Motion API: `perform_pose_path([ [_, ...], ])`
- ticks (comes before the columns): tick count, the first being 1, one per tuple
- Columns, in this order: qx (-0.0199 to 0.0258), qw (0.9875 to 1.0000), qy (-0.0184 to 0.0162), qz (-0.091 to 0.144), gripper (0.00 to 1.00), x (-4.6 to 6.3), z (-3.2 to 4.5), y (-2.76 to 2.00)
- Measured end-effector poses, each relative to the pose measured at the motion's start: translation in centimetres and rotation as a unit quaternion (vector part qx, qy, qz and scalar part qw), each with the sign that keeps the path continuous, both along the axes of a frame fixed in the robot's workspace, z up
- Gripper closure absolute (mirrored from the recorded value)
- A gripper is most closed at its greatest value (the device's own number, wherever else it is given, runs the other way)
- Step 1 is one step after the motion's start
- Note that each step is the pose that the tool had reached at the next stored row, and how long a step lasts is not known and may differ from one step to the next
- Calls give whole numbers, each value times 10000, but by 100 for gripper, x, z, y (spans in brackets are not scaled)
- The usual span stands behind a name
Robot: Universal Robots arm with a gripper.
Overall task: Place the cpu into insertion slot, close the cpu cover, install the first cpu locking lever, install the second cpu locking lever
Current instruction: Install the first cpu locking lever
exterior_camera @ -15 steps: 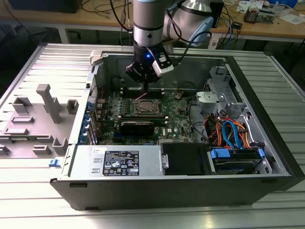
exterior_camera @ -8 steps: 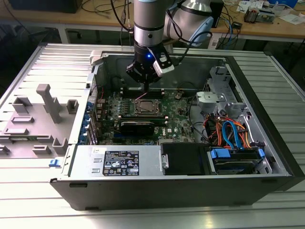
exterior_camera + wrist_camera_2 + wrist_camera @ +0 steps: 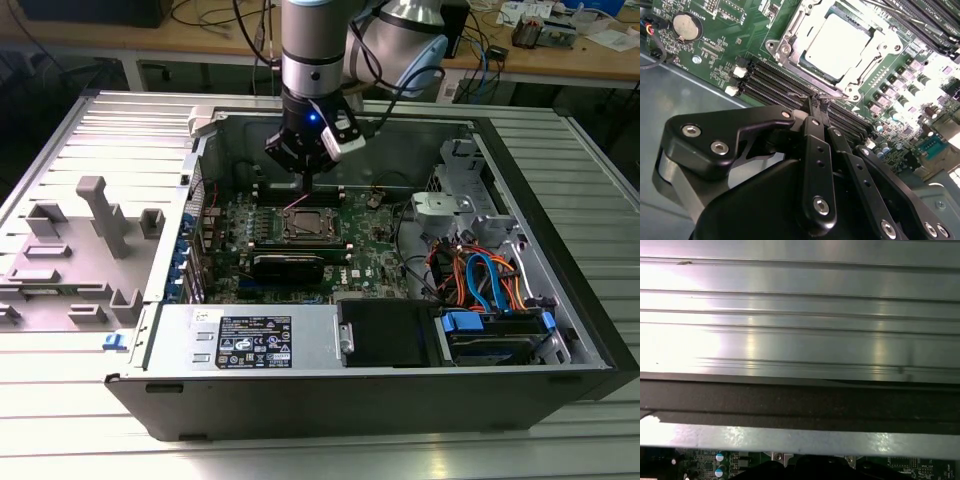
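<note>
The cpu [image 3: 837, 42], a dull silver square, lies in the insertion slot [image 3: 305, 225] on the green board. The cpu cover [image 3: 881, 50], a silvery frame plate, lies flat around it. My gripper [image 3: 818, 101] hangs just past the slot's edge, over the black memory slots. Its two narrow fingers are shut together, with the tips at a thin wire locking lever [image 3: 832, 96] that runs along the slot's side. The lever is not pinched, at most touched. In the exterior view my gripper [image 3: 303, 186] stands right behind the slot, and a thin lever [image 3: 293, 203] slants up toward it.
Long black memory slots [image 3: 775, 82] run beside the socket. A coin battery [image 3: 685, 26] sits on the board. The case's metal wall [image 3: 800, 315] is close behind the arm. Drive cables [image 3: 490, 280] lie at the exterior view's right, and a grey fixture [image 3: 95, 215] at its left.
</note>
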State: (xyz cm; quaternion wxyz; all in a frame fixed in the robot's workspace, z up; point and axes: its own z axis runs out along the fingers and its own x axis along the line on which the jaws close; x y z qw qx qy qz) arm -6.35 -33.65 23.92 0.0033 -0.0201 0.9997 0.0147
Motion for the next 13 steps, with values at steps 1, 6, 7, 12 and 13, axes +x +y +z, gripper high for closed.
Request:
perform_pose_path([
  [1, -5, 10000, 0, 0, 89, 0, -5, 0],
  [6, -39, 10000, 0, -80, 89, 1, -18, -3],
  [7, -38, 10000, -1, -88, 89, 1, -20, -5],
  [12, -31, 9999, 0, -102, 89, 2, -24, -8],
  [13, -10, 9999, 0, -102, 89, 2, -25, -7],
])
